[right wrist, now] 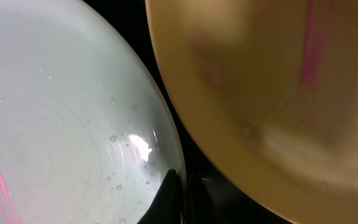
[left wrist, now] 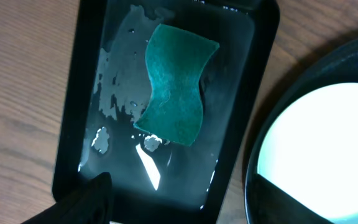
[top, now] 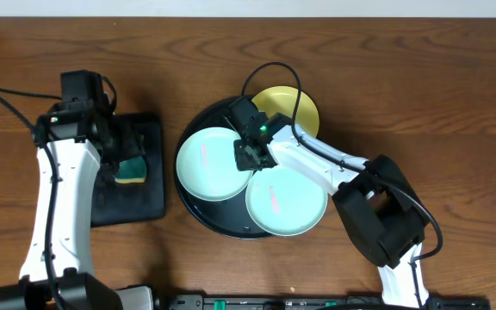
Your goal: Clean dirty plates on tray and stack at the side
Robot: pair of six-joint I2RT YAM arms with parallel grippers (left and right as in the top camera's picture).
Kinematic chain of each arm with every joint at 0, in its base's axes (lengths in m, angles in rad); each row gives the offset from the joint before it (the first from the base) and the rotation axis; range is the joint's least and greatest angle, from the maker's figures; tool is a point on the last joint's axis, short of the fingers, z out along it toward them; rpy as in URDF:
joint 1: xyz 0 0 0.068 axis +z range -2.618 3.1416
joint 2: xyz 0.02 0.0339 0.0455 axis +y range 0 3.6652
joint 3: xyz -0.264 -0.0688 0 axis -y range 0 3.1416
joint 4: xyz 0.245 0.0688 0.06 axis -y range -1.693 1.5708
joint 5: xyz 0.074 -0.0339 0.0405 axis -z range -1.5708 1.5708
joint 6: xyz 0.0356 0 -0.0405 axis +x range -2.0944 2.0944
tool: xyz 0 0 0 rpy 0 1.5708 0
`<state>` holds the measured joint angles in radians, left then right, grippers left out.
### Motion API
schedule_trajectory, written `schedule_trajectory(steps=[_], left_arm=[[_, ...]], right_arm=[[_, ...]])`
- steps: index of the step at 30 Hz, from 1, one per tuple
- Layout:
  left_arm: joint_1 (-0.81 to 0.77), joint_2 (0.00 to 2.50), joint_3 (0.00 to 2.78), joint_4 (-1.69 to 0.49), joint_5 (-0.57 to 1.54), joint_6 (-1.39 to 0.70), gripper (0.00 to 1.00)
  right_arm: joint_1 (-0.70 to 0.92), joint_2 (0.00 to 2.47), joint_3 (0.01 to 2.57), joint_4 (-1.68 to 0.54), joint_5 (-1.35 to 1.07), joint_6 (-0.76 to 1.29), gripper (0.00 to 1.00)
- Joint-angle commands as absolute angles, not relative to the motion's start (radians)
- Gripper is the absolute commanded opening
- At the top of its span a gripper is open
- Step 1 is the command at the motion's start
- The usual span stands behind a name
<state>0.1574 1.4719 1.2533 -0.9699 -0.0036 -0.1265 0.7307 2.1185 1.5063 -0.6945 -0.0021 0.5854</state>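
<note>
The round black tray (top: 198, 211) holds three plates. A mint-green plate (top: 203, 168) with a pink streak lies at its left, another mint-green plate (top: 287, 207) at its front right, and a pale yellow plate (top: 298, 110) at the back. My right gripper (top: 250, 153) is shut on the right rim of the left mint-green plate (right wrist: 61, 124), one finger on top and one outside (right wrist: 182, 196). The yellow plate (right wrist: 272, 81) shows pink smears. My left gripper (top: 117, 155) hovers open and empty above a green sponge (left wrist: 176, 90); both of its fingers (left wrist: 89, 199) show in the left wrist view.
The sponge (top: 130, 169) lies in a smaller black rectangular tray (top: 149, 202) holding water, left of the round tray. The round tray's rim (left wrist: 260, 155) and a mint-green plate (left wrist: 322, 143) show at the right of the left wrist view. Brown wooden table all around.
</note>
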Motion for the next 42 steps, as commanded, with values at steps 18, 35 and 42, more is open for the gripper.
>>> schedule_trajectory(steps=[18, 35, 42], left_arm=[[0.172, 1.891, 1.215, -0.768, -0.02, 0.06, 0.48], [0.176, 1.926, 1.239, -0.74, -0.02, 0.054, 0.08], [0.175, 1.757, 1.267, -0.78, -0.008, 0.026, 0.08]], right_arm=[[0.733, 2.13, 1.517, -0.707, 0.018, 0.578, 0.01], [0.733, 2.13, 1.517, -0.705, 0.018, 0.579, 0.01], [0.733, 2.13, 1.517, -0.705, 0.011, 0.579, 0.01]])
